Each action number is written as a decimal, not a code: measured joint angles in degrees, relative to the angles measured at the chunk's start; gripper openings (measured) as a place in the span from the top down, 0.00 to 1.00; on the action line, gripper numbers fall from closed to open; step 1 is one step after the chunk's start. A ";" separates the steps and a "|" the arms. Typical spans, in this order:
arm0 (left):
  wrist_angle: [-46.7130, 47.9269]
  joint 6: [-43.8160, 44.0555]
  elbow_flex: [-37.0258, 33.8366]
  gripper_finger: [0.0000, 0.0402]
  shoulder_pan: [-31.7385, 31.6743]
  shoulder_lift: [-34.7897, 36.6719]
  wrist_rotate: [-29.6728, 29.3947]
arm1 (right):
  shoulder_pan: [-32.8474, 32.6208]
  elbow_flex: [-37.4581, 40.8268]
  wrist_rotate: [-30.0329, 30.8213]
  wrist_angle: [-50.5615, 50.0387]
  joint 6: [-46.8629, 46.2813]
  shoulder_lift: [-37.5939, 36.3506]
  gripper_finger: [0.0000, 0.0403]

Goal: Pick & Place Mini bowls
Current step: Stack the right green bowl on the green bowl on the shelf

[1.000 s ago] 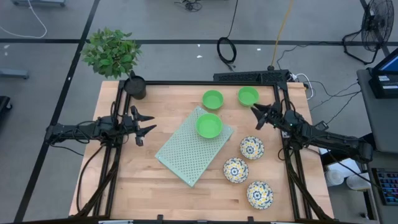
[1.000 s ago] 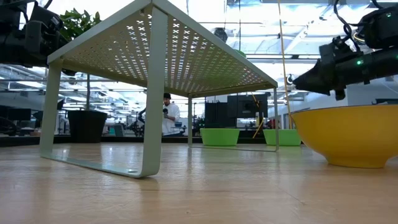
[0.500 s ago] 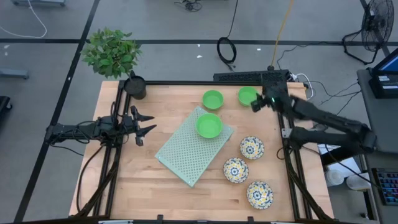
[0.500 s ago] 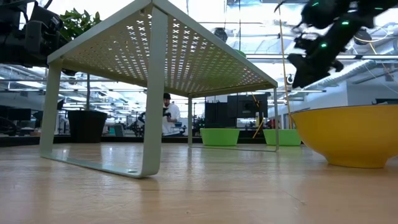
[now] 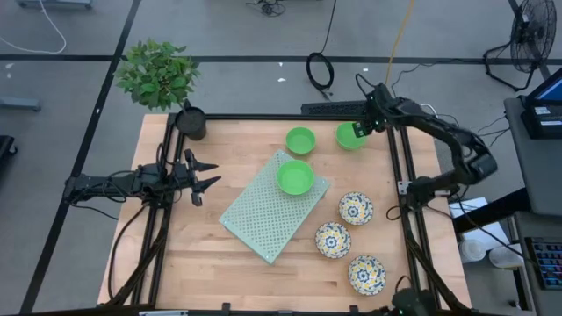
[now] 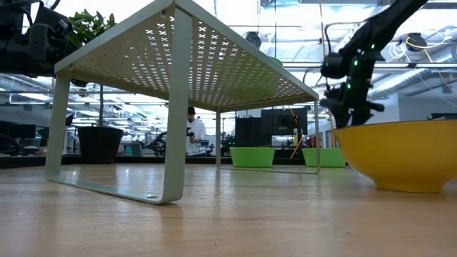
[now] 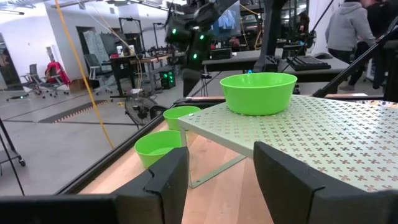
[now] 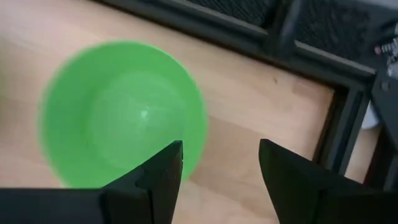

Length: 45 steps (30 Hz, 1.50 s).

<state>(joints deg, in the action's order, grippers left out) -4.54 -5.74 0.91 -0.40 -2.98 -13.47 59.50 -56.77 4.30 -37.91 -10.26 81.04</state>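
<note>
Fingers (image 8: 168, 171) parted over green bowl (image 8: 118, 112), wooden table (image 5: 176, 246)

The right arm bends in over the surface's far right corner, its wrist turned downward, and the right gripper (image 5: 360, 130) hangs there with jaws spread apart. The left arm is held level, high over the left edge; the left gripper (image 5: 204, 175) points inward, jaws parted and empty.
</note>
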 joint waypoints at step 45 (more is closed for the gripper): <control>0.00 0.00 0.00 0.55 0.00 0.00 0.00 | 0.75 5.46 -6.76 9.23 -1.07 5.62 0.67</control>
<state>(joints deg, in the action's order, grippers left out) -4.54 -5.74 0.90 -0.40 -2.98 -13.47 60.25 -51.31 -2.46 -28.68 -11.33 86.65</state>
